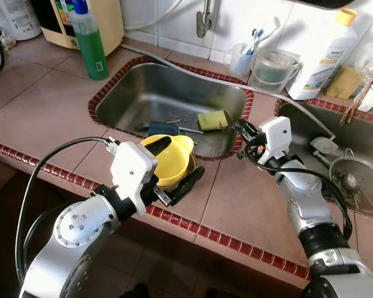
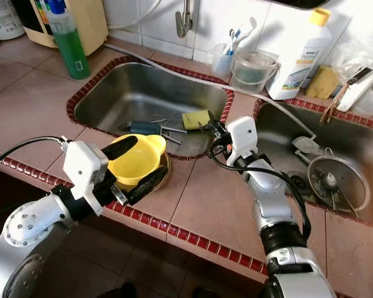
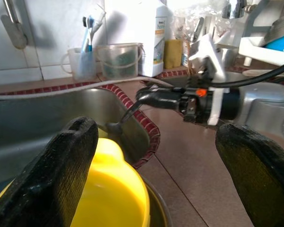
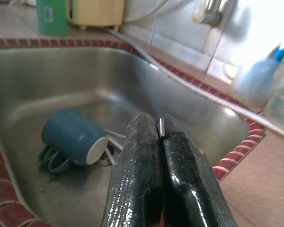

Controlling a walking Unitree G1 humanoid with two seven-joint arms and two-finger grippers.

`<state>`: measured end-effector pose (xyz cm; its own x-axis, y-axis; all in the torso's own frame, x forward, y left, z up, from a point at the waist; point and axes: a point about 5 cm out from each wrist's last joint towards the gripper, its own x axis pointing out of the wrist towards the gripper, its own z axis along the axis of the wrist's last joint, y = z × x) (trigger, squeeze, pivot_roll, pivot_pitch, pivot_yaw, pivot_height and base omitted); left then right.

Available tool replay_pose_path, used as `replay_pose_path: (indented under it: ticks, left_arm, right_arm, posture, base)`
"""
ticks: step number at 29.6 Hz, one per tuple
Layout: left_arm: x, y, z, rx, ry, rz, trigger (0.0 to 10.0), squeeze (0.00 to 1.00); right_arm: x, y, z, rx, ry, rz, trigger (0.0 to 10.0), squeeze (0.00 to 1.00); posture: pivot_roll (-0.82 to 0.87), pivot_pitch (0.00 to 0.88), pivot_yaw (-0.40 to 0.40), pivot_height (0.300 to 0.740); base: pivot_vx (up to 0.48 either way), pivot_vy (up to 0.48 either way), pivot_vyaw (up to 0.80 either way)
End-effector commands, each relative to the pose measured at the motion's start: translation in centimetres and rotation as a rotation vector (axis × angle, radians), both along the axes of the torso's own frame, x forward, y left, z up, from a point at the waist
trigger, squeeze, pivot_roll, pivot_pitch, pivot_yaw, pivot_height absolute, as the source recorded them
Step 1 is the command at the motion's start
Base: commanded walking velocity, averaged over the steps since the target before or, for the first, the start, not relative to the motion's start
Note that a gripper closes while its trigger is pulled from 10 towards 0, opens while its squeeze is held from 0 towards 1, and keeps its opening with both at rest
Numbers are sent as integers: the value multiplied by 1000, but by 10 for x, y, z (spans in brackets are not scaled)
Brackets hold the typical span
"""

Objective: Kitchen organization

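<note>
left claw [image 1: 174,164] spread round yellow bowl [image 1: 171,159] — right claw [image 1: 237,125] (pinched) holds utensil [image 3: 125,117]

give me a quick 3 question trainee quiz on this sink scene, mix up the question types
1. True or false: the left gripper is open around the yellow bowl.
2. What lies on its side in the sink? A) blue mug B) glass jar C) red pan
3. Fill in: the right gripper is shut on a thin metal ____.

Key
1. True; one finger sits over the bowl, one beside it.
2. A, the blue mug.
3. utensil; its type cannot be told, and it points down over the sink's edge.
</note>
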<state>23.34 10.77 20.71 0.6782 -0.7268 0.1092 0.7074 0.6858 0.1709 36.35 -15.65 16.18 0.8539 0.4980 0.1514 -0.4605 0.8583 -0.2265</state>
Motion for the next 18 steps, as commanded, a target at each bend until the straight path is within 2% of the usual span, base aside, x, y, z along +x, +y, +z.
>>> replay_pose_path:
  ticks: [1,10,18]
  left_arm:
    - [-5,-4,4,-4,-7,-19,10000,0]
    - [-10,-9,8,-13,2,-40,10000,0]
    - [-18,-16,4,-16,28,-64,10000,0]
  right_arm:
    - [2,0,2,-16,-6,26,10000,0]
    - [7,21,0,-36,8,99,10000,0]
    - [12,27,4,-48,5,118,10000,0]
  posture:
    - [-112,241,-54,740]
    - [-111,251,-50,740]
    - [-115,256,-50,740]
  base:
    - [0,0,0]
    - [0,0,0]
    - [0,0,0]
